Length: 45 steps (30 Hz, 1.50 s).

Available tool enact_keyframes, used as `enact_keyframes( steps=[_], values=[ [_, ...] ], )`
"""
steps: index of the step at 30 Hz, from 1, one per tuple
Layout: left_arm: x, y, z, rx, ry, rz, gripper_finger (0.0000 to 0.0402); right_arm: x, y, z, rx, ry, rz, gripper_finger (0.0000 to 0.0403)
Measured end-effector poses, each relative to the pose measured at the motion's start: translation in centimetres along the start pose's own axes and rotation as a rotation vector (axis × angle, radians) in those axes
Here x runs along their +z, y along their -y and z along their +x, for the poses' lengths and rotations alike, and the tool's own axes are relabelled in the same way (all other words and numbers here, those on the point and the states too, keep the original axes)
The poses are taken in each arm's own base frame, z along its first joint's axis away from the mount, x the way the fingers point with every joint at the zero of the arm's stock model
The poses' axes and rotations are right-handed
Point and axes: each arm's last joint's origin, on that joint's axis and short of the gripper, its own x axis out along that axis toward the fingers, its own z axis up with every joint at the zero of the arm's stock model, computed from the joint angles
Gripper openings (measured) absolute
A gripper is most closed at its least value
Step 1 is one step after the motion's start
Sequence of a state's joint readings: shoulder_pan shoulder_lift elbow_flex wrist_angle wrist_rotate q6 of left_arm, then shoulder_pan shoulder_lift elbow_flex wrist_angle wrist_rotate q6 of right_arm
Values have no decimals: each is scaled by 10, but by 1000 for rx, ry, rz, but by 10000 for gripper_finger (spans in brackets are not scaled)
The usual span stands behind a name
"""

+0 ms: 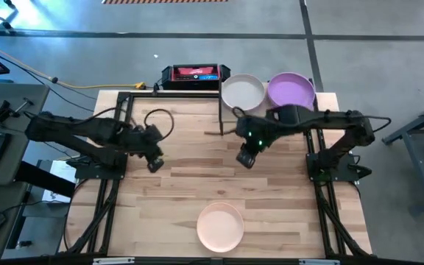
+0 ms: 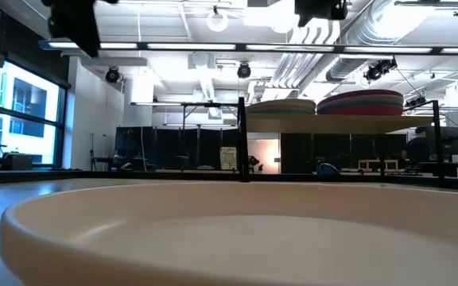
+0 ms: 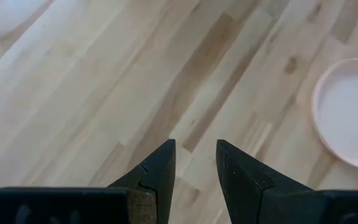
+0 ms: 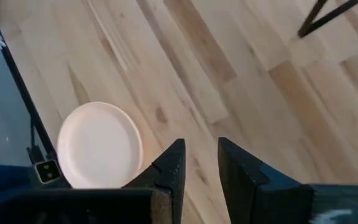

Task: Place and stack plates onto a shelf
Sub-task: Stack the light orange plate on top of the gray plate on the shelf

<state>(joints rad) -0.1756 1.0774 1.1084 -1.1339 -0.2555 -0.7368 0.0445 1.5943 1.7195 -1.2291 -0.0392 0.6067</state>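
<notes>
While both arms hover mid-worktop, left pincer (image 1: pixel 155 163) and right pincer (image 1: pixel 245 158) each slightly spread and empty, the round matte peach plate (image 1: pixel 221 226) waits by the near edge, likely next for the light-wood shelf (image 1: pixel 325 101).

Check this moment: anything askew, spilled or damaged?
Nothing stands out. Two plate stacks sit level on the shelf, cream plate and purple plate on top. One peach plate lies flat on the table. Both grippers hover empty.

A peach plate (image 1: pixel 220 226) lies flat near the table's front edge; two plate stacks (image 2: pixel 324 104) sit on the shelf (image 2: pixel 348 121).
</notes>
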Motion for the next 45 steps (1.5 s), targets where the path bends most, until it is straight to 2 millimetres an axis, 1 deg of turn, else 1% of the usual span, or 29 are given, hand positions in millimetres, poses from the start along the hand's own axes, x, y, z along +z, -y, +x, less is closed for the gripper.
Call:
enact_keyframes(
  steps=[2, 7, 12, 15, 19, 25, 27, 30, 35, 40, 45],
  values=[
    [-5, 1, -7, -21, 17, 3, 104, -6, -14, 5, -3, 13, 0, 74],
    [-16, 4, -19, -48, 51, 5, 104, -20, -43, 25, -6, -12, -14, 74],
    [-23, 8, -23, -68, 56, 37, 104, -29, -66, 47, 19, -45, -9, 74],
    [-25, 10, -24, -78, 54, 51, 104, -33, -75, 61, 26, -86, -7, 74],
    [-27, 12, -25, -76, 64, 47, 103, -39, -83, 83, 21, -162, -24, 82],
    [-30, 14, -26, -85, 64, 62, 104, -44, -89, 118, -21, -237, -41, 125],
    [-31, 15, -27, -88, 64, 65, 104, -46, -92, 130, -38, -245, -49, 133],
    [-31, 15, -27, -90, 63, 71, 104, -50, -95, 148, -79, -247, -64, 135],
    [-33, 16, -27, -92, 64, 80, 104, -57, -99, 172, -113, -280, -106, 135],
    [-33, 16, -27, -91, 63, 81, 103, -63, -105, 194, -106, -284, -120, 135],
    [-33, 16, -27, -89, 61, 83, 104, -68, -108, 209, -107, -291, -123, 135]
  ],
)
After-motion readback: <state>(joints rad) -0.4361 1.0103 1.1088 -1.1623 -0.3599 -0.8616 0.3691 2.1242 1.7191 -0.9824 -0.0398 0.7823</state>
